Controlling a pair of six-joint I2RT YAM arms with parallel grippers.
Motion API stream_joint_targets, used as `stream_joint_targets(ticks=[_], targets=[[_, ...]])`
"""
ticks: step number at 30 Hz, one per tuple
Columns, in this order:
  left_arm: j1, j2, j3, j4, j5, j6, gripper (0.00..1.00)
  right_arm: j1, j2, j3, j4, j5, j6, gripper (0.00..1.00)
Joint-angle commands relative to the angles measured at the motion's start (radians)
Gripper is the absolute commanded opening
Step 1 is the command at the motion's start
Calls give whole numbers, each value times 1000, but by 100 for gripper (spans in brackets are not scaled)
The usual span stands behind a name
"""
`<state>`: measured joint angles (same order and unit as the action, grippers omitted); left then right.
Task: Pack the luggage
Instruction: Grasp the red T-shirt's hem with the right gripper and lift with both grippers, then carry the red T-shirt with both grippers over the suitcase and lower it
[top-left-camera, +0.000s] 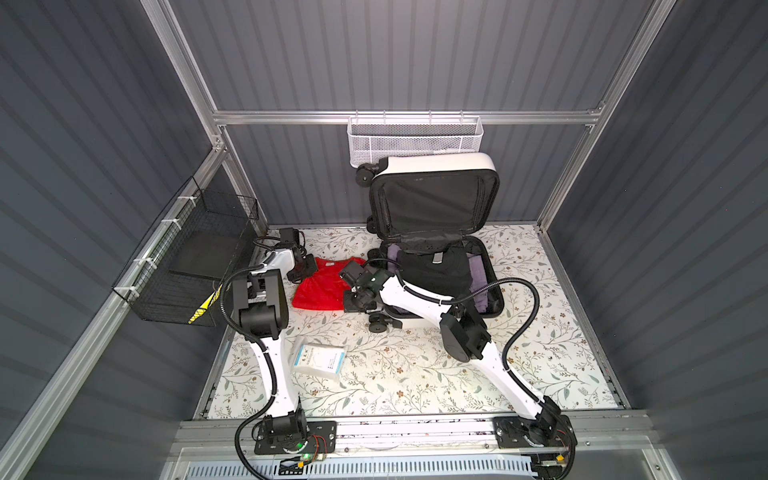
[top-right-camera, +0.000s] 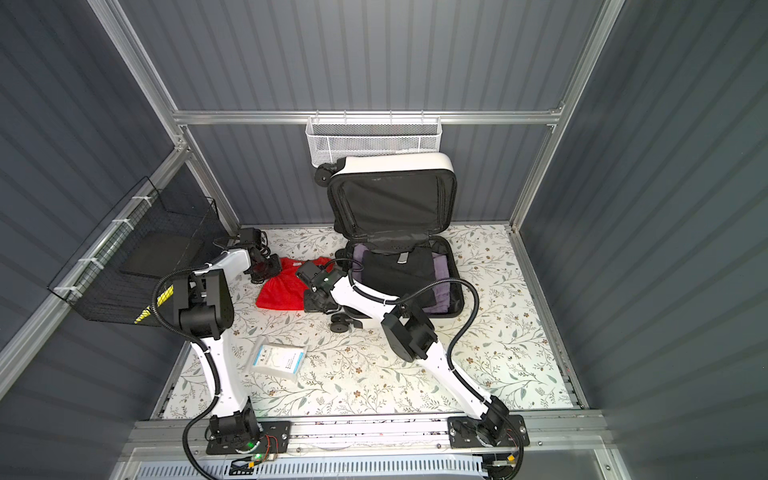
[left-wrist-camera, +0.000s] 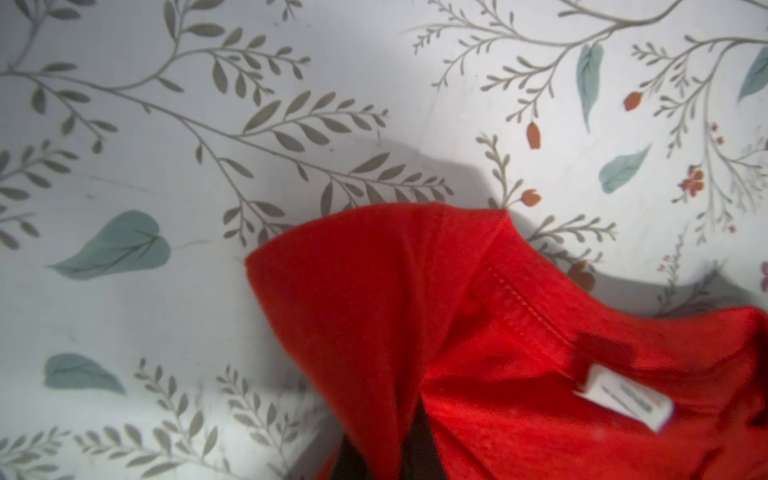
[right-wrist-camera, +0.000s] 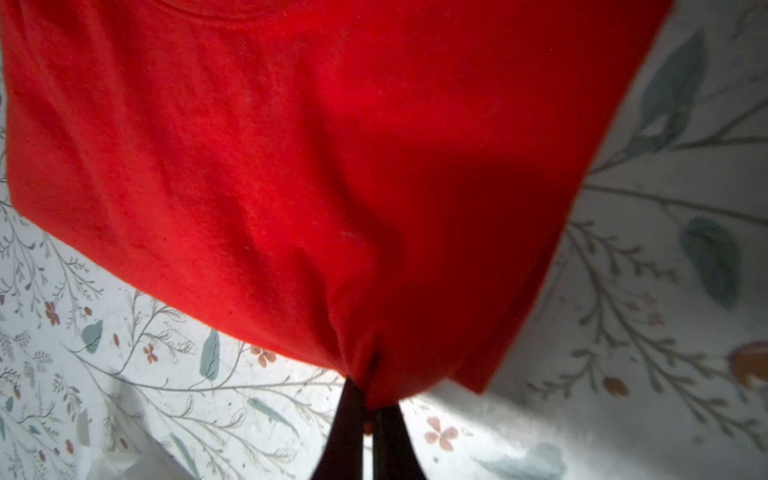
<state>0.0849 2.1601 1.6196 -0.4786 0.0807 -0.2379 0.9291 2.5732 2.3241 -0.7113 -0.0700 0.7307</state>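
The small white hard-shell luggage (top-left-camera: 440, 164) (top-right-camera: 395, 163) stands open at about 1 o'clock on the floral-printed table cover (top-left-camera: 415, 374). Its black-lined lid is upright against the back wall and its base lies flat. The base holds a folded black garment (top-left-camera: 436, 270) on top of purple cloth (top-left-camera: 478, 272).

At 9 o'clock from the base, just beside its wheels, lies a folded red cotton shirt (top-left-camera: 320, 291) (top-right-camera: 282, 291).

In both top views the left gripper (top-left-camera: 301, 270) (top-right-camera: 266, 272) sits at the shirt's 10 o'clock corner and the right gripper (top-left-camera: 357, 301) (top-right-camera: 318, 303) at its 4 o'clock corner. From above, the arms hide how the jaws stand.

The wrist views settle it. The left wrist camera shows a raised fold of the shirt (left-wrist-camera: 457, 332) pinched between the closed left gripper (left-wrist-camera: 386, 457), with the stitched collar and a white label (left-wrist-camera: 623, 405) beside it. The right wrist camera shows the right gripper (right-wrist-camera: 368, 399) clamped tight on a bunched edge of the shirt (right-wrist-camera: 291, 166), the cloth puckering at the tips.

The top views show a white plastic-wrapped packet (top-left-camera: 320, 359) at 7 o'clock on the table. They also show a white mesh wire basket (top-left-camera: 415, 143) on the back rail and a black wire basket (top-left-camera: 187, 266) on the left rail.
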Motion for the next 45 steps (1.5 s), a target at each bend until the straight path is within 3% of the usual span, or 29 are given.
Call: stream_joint_targets(ticks=[1, 20, 33, 45], targets=[[6, -102, -18, -28, 53, -27, 0, -15, -115, -4, 1, -37, -47, 0], [-28, -487, -88, 0, 154, -179, 0, -41, -449, -76, -63, -78, -182, 0], [-226, -576, -32, 10, 129, -297, 0, -141, -806, -468, 30, -57, -204, 0], [-512, -516, 21, 90, -35, -413, 0, -409, -1174, -915, 97, -145, -248, 0]])
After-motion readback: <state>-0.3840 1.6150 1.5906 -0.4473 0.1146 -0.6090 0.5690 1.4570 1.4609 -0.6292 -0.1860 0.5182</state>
